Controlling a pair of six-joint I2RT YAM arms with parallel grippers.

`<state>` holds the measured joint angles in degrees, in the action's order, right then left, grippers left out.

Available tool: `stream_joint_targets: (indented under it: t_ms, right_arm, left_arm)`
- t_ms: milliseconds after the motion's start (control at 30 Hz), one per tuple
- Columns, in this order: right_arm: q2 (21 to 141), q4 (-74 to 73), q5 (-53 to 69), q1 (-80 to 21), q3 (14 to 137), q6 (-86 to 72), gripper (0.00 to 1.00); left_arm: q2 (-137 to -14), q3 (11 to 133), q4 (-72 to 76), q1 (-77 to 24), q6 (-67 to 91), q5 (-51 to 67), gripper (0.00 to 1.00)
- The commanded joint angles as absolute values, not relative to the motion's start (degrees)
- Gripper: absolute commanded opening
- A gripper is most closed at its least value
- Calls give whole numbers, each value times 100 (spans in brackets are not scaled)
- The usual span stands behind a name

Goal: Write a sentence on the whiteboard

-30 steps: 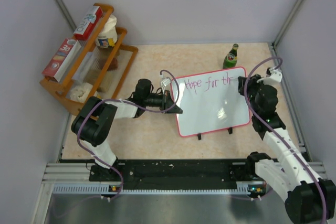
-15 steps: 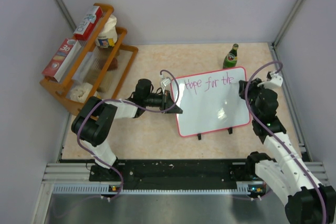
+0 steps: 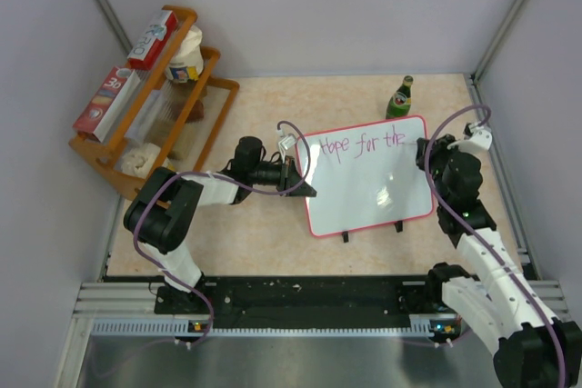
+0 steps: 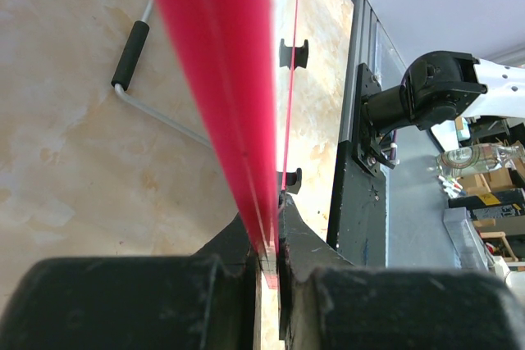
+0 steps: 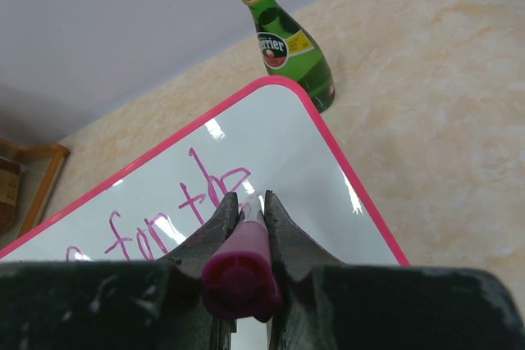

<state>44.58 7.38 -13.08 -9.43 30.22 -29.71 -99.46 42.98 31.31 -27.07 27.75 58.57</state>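
The whiteboard (image 3: 368, 184) stands at a slant on the table, white with a red-pink rim and two black clip feet at its near edge. Pink-purple writing along its top reads "Hope for the" (image 3: 362, 145); it also shows in the right wrist view (image 5: 184, 206). My left gripper (image 3: 296, 179) is shut on the board's left rim, seen as a red edge (image 4: 238, 137) between the jaws. My right gripper (image 3: 427, 147) is at the board's upper right corner, shut on a pink-purple marker (image 5: 239, 268) whose tip points at the board just right of "the".
A green glass bottle (image 3: 399, 98) stands just behind the board's far right corner, also in the right wrist view (image 5: 287, 43). A wooden rack (image 3: 155, 102) with boxes and jars stands at the back left. A black-sleeved metal rod (image 4: 143, 79) props the board from behind.
My right gripper with the marker has shifted slightly right, off the end of the word "the", which now has its last letter. The left arm and the board have not moved.
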Motion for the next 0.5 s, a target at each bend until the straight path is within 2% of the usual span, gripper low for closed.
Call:
stream_joint_targets:
  t_ms: [0, 467]
  right_arm:
    - [4509, 721, -1459, -844, 3366, -2830, 0]
    - [3947, 510, -1073, -844, 3384, -2769, 0]
  left_arm:
    - [-10020, 4122, 2452, -2997, 1881, 5950, 0]
    - [-10020, 4131, 2399, -3006, 1846, 5941, 0]
